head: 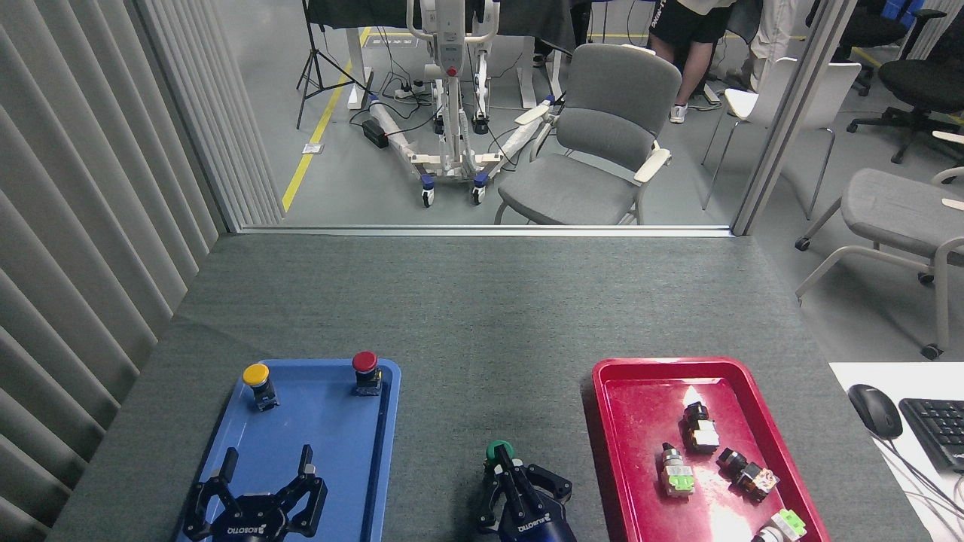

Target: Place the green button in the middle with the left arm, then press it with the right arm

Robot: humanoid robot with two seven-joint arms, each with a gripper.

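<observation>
The green button stands upright on the grey felt table, in the middle strip between the two trays near the front edge. My right gripper sits just in front of it, its fingers drawn together, and one fingertip overlaps the green cap; whether it touches the cap I cannot tell. My left gripper hovers over the near end of the blue tray, fingers spread open and empty.
A yellow button and a red button stand at the far end of the blue tray. A red tray on the right holds several small switches. A mouse and keyboard lie at far right.
</observation>
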